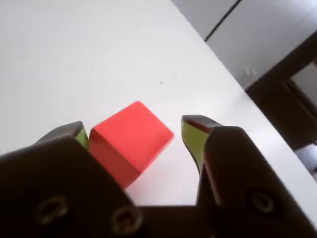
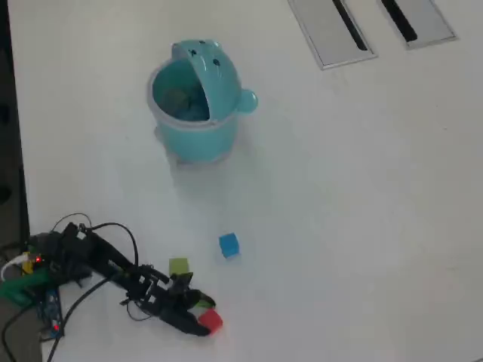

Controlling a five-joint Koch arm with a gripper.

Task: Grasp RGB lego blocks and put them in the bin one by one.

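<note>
1. In the wrist view the gripper [image 1: 133, 134] fills the lower part of the picture; its black body cuts off the near corner of the red block [image 1: 130, 141], and the bin and the other blocks lie outside this view.
2. In the overhead view the arm [image 2: 113, 265] overlaps part of the yellowish-green block [image 2: 179, 266], and the gripper [image 2: 202, 313] is too small there to tell how its jaws stand. What lies inside the bin [image 2: 198, 105] is hard to make out.
3. The white table [image 2: 339, 211] is bare and wide to the right of the blocks. Two grey slotted panels [image 2: 373, 26] sit at its far right edge. In the wrist view the table's edge runs diagonally at the right, well apart from the red block.
4. The jaws are spread apart, with the red block between them: it lies close against the left fingertip [image 1: 74, 130], while a gap of table shows before the right one.
5. The blue block [image 2: 229, 245] lies apart, between the gripper and the bin, whose lid is flipped up.
</note>
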